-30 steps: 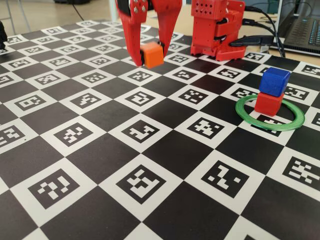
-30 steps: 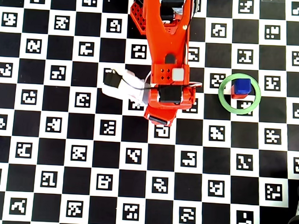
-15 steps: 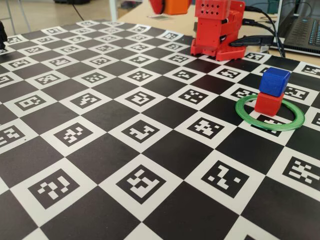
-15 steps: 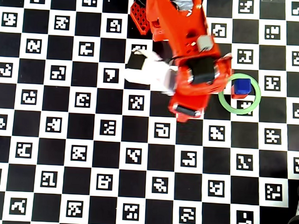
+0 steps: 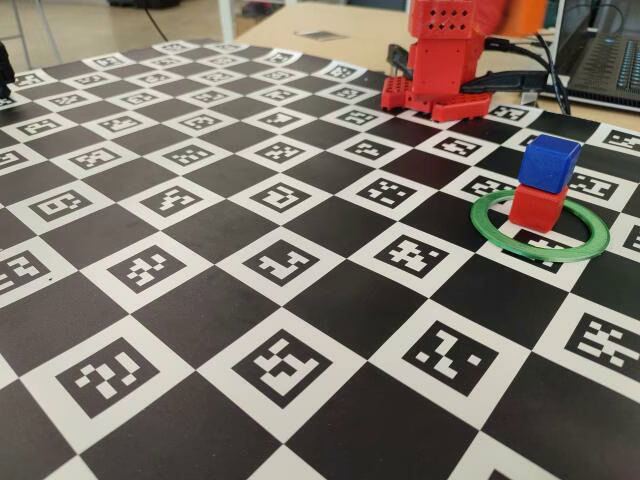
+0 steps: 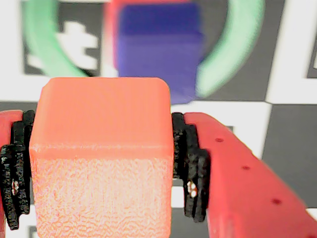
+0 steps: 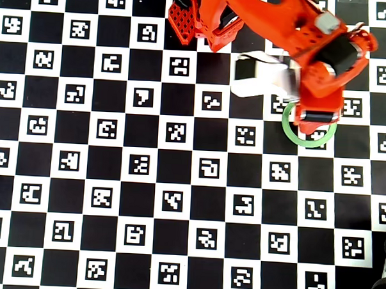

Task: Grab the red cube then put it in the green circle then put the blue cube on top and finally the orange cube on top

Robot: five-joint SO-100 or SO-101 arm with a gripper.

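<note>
While we are looking through the wrist view, our claw [image 6: 101,163] is pinching the orange cube [image 6: 101,153] between its black pads [image 6: 190,166], with the blue cube [image 6: 158,49] lying blurred just beyond it inside the green circle [image 6: 233,49]. The fixed view is showing us the blue cube [image 5: 549,163] sitting on the red cube [image 5: 537,206] within the circle [image 5: 540,238] on the checkered tabletop [image 5: 200,330]. From overhead, our arm [image 7: 325,60] is covering the stack. We are reading no legible writing anywhere.
</note>
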